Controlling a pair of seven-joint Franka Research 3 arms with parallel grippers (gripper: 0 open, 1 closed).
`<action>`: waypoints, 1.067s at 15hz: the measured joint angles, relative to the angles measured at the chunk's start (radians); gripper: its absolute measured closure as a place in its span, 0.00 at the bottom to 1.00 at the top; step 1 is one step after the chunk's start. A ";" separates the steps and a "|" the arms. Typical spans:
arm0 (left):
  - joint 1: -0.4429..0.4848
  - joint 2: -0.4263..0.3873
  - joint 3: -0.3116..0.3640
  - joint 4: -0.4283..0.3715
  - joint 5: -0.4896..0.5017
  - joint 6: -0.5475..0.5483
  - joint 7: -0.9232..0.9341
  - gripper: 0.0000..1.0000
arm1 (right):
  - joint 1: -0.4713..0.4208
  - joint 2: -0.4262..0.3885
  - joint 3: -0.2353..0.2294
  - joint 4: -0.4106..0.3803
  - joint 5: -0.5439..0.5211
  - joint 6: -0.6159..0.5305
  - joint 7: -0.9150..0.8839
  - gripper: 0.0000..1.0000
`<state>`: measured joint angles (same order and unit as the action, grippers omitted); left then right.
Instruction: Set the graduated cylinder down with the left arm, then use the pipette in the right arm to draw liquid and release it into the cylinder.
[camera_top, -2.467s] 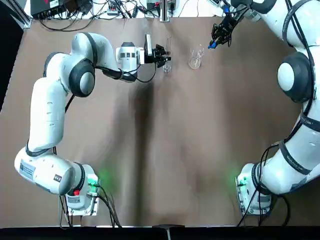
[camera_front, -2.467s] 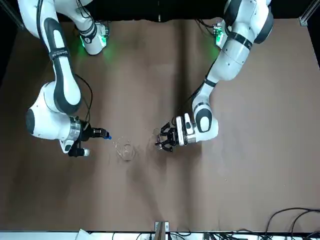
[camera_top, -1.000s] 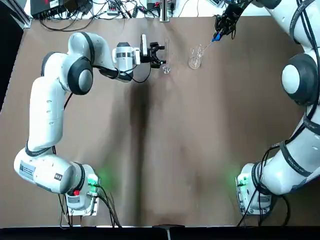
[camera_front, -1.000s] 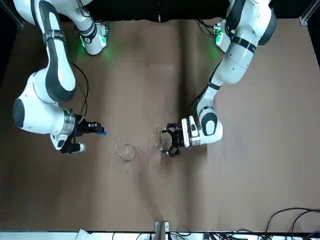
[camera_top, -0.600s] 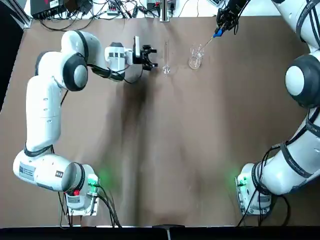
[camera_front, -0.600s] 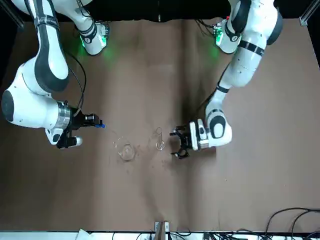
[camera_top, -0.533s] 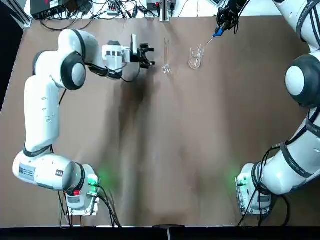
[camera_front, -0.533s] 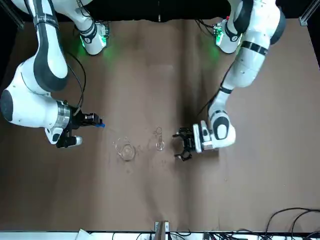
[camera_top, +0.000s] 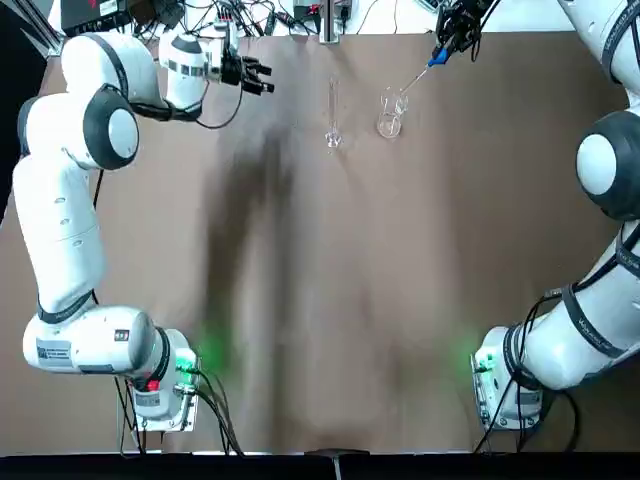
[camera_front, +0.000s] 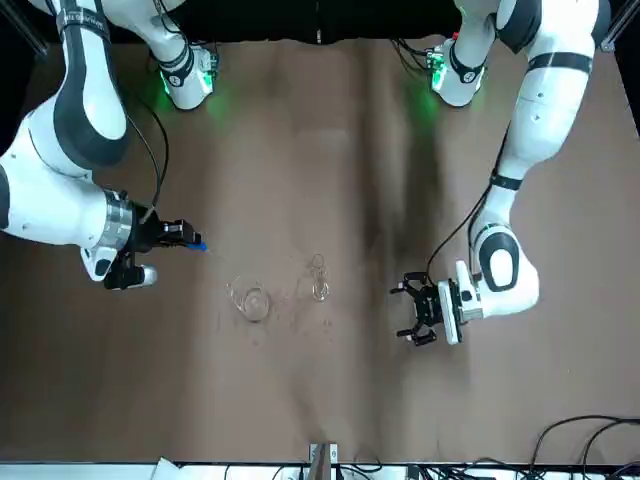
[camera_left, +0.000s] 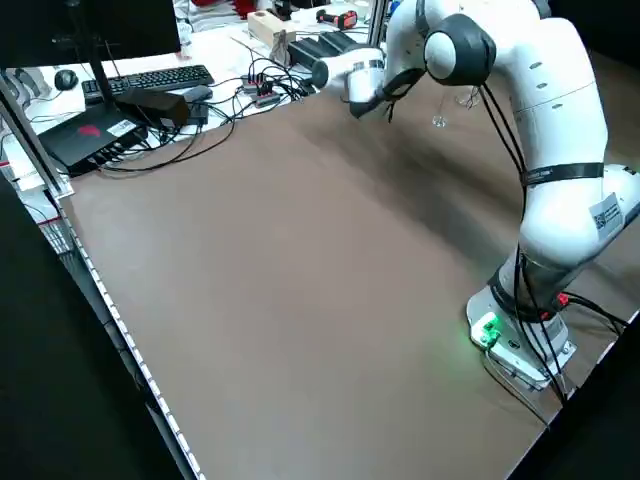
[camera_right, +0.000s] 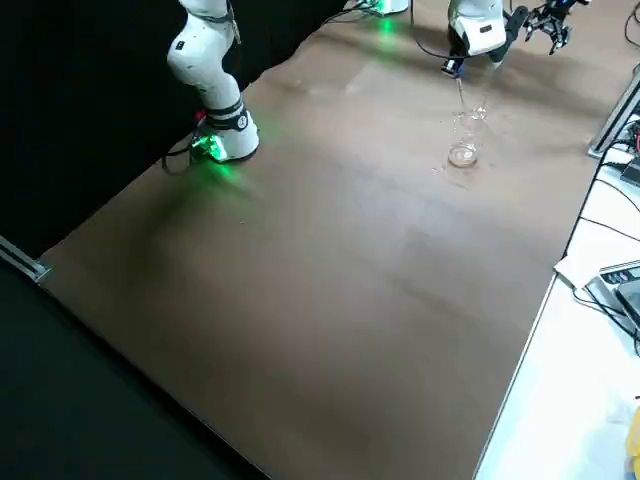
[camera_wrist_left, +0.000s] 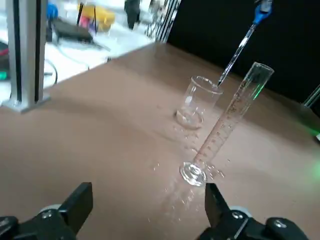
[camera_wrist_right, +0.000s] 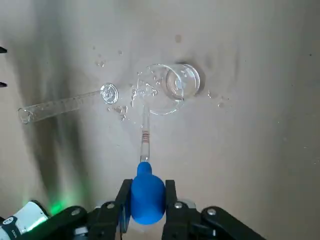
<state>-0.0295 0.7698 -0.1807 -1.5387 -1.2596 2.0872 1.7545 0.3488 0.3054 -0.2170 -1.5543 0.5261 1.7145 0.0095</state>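
- The graduated cylinder (camera_top: 333, 112) is standing upright on its small round foot on the brown bench (camera_top: 330, 300), near the far edge, with nothing gripping it.
- A short clear beaker (camera_top: 390, 113) is sitting just beside the cylinder, toward the robot's right, the two apart from each other.
- Small drops of liquid (camera_wrist_left: 192, 150) are lying on the bench between and around the two glass pieces.
- The left end effector (camera_top: 252, 78) is hanging well apart from the cylinder, off to the robot's left near the bench's far edge; its two fingers (camera_wrist_left: 80, 202) are spread wide and holding nothing.
- The right end effector (camera_top: 452, 30) is hovering above the bench, to the robot's right of the beaker.
- Its fingers (camera_wrist_right: 171, 197) are pressing in on the blue bulb of the pipette (camera_wrist_right: 146, 170).
- The pipette is slanting down from the bulb, and its thin clear tip is reaching to the mouth of the beaker.
- Whether the tip is dipping into liquid inside the beaker cannot be told.
- Cables and equipment (camera_top: 200, 15) are lying on the white surface beyond the bench's far edge.
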 joint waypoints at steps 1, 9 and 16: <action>0.003 -0.008 0.000 0.015 0.054 0.001 -0.092 0.01 | 0.000 -0.001 -0.001 0.004 0.000 -0.002 0.000 0.70; 0.037 -0.159 0.011 0.089 0.572 0.001 -0.864 0.01 | -0.001 -0.026 -0.003 0.037 0.001 -0.032 0.002 0.70; 0.059 -0.320 0.016 0.083 1.094 -0.155 -1.506 0.01 | 0.001 -0.066 0.005 0.040 0.002 -0.061 0.023 0.70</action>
<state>0.0300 0.4499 -0.1647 -1.4553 -0.1652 1.9323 0.2490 0.3493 0.2397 -0.2119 -1.5147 0.5279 1.6532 0.0328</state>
